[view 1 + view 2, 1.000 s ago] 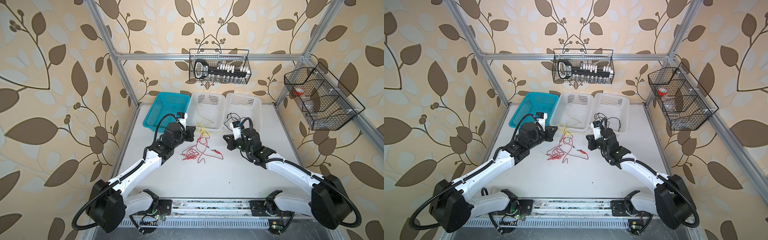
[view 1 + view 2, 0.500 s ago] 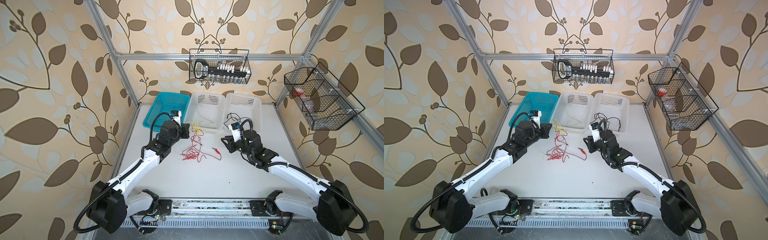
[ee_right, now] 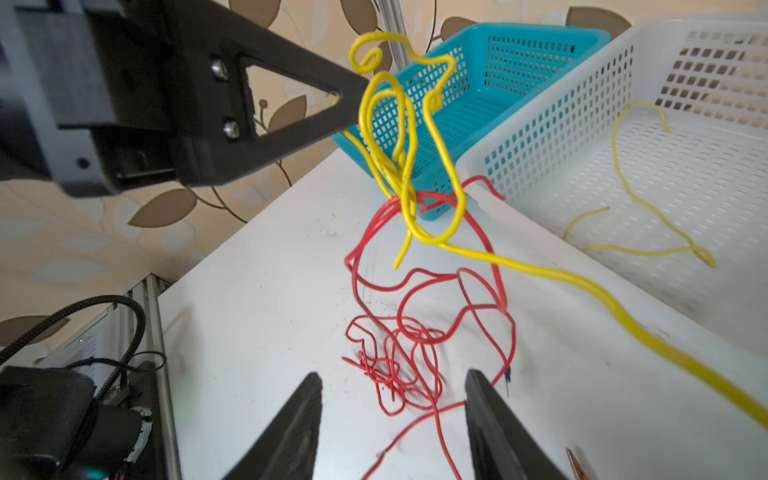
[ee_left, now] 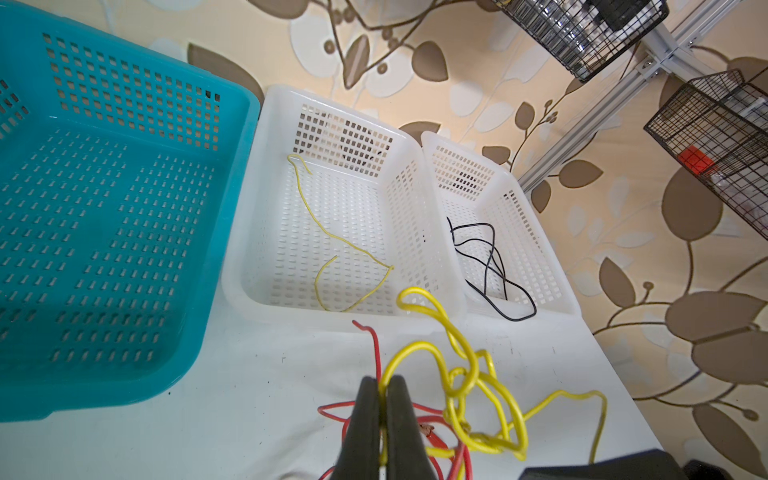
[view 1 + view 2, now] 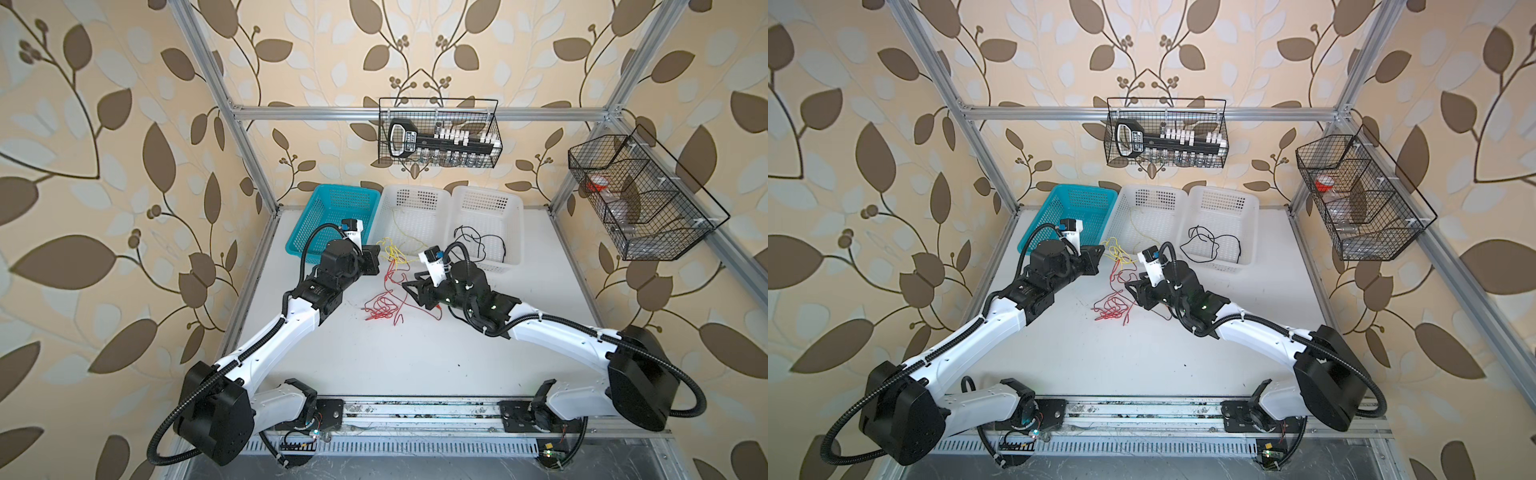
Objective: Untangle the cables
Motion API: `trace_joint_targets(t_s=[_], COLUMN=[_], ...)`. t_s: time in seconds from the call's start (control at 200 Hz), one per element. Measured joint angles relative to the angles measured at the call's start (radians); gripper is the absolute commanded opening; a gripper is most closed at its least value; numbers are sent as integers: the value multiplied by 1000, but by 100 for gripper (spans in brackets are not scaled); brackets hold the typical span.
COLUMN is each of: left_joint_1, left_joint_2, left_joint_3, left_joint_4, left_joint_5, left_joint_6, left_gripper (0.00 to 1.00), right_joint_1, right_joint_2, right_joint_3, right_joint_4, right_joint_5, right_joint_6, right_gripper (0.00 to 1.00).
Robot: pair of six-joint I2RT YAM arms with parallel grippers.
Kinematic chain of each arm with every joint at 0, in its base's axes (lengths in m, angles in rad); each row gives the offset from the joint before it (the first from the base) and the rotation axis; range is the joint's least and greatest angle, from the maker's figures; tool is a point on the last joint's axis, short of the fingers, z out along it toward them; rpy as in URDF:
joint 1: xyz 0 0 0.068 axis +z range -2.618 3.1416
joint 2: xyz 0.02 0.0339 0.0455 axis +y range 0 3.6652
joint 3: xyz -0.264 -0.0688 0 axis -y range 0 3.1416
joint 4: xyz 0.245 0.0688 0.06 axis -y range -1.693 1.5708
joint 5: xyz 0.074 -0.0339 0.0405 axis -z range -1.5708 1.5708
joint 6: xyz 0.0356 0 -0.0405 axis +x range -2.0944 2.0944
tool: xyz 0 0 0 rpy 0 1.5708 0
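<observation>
You have three baskets: the middle white basket [image 4: 291,316], a teal basket [image 4: 104,216] just beside it on one side and a second white basket [image 4: 528,232] just beside it on the other.

I count two yellow cables and one black. Your left gripper [image 4: 380,380] is pressed together on one yellow cable [image 3: 536,271], holding its loops above the table [image 5: 415,365] just in front of the middle white basket, with a red strand caught in them. A second yellow cable [image 4: 330,235] lies inside the middle white basket. The black cable [image 4: 515,319] lies in the second white basket.

The red tangle [image 3: 399,332] lies on the table in front of the middle white basket; you cannot count its strands. Your right gripper [image 3: 392,374] hangs just to the right of it, fingers spread apart.
</observation>
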Motion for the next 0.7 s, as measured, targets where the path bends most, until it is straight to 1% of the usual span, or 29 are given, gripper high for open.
trace_joint_targets(t_s=[0.255, 0.475, 0.565, 0.65, 0.7], left_joint_1=[0, 0, 0, 0, 0], left_joint_2=[8, 29, 40, 45, 47], left_joint_3=[0, 0, 0, 0, 0], left_joint_4=[3, 19, 29, 32, 32], left_joint_5=[1, -5, -5, -5, -7], left_joint_6=[-26, -56, -72, -82, -82], left_gripper=[0, 0, 0, 0, 0], right_joint_1=[24, 26, 26, 26, 25], right_joint_2=[138, 252, 290, 309, 313], right_joint_3=[121, 199, 223, 236, 238], right_joint_4=[66, 76, 76, 76, 76], right_joint_5=[11, 38, 50, 65, 72], right_joint_6=[33, 72, 90, 108, 114], right_gripper=[59, 52, 41, 21, 12])
